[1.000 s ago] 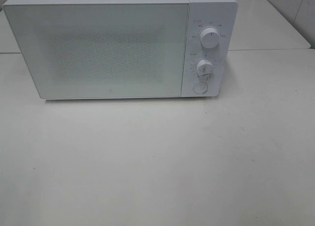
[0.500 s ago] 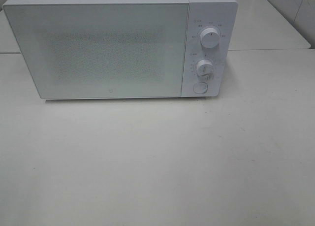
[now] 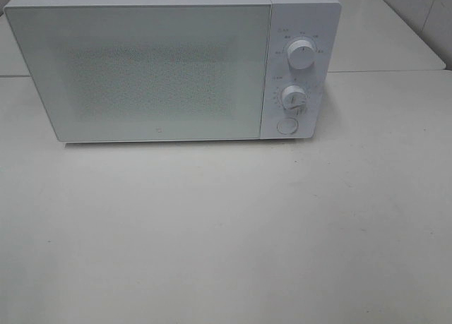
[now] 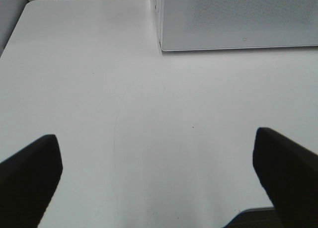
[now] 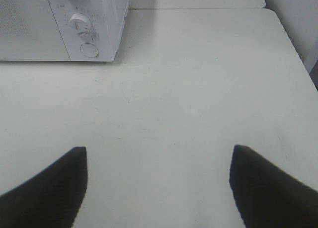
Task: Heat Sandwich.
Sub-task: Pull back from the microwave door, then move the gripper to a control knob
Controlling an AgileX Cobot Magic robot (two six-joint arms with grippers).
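Observation:
A white microwave (image 3: 169, 66) stands at the back of the table with its door shut; it also shows in the left wrist view (image 4: 238, 19) and the right wrist view (image 5: 64, 24). Its panel carries an upper knob (image 3: 301, 56), a lower knob (image 3: 293, 97) and a round button (image 3: 286, 126). No sandwich or plate is in view. Neither gripper shows in the exterior view. My left gripper (image 4: 159, 163) is open and empty over bare table. My right gripper (image 5: 159, 181) is open and empty over bare table.
The white table (image 3: 226, 232) runs in front of the microwave. A seam to a second table (image 3: 388, 71) lies at the back right. The table's right edge (image 5: 293, 49) shows in the right wrist view.

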